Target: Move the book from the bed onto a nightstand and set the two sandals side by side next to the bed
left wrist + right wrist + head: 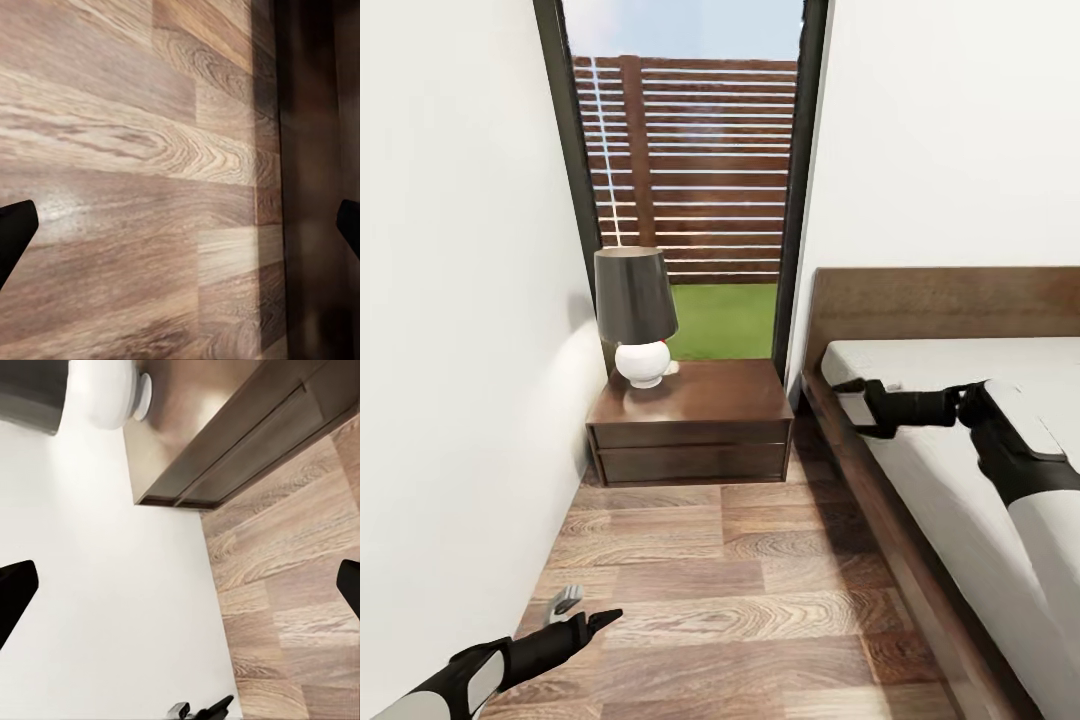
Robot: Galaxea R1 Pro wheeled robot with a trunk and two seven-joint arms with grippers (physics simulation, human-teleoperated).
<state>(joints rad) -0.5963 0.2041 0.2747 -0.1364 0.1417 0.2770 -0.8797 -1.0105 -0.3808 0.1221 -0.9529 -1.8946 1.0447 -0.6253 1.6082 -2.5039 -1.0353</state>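
- Head view: the nightstand stands by the window, near the bed. A lamp sits on its top. The right gripper hangs over the bed's edge with fingers spread and nothing between them. The left gripper is low over the floor, near the wall; I cannot tell its fingers here.
- Left wrist view: two dark fingertips sit far apart over the wood floor.
- Right wrist view: fingertips are wide apart. The nightstand, lamp and floor show beyond.
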